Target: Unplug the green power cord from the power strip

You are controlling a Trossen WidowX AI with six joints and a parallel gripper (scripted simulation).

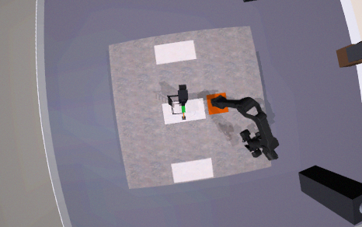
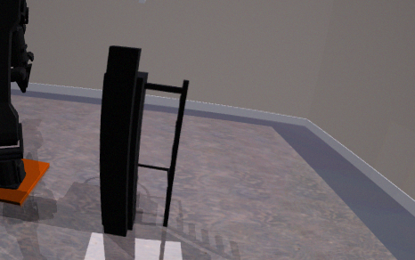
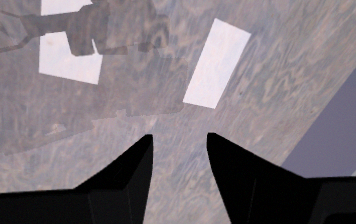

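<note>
— How far along are you?

— Barely begun, I'd judge. The green cord (image 1: 182,110) looks plugged in beside the black stand (image 1: 182,94), mid-mat, and my claw (image 1: 252,143) hangs well apart from it, past the orange base plate (image 1: 216,110).

— Holding anything?

— Nothing. My claw is partly drawn in, fingers with only bare mat between them.

— What can't you see?

— The power strip itself; too small from above. The side view shows the stand's back and part of my arm.
</note>
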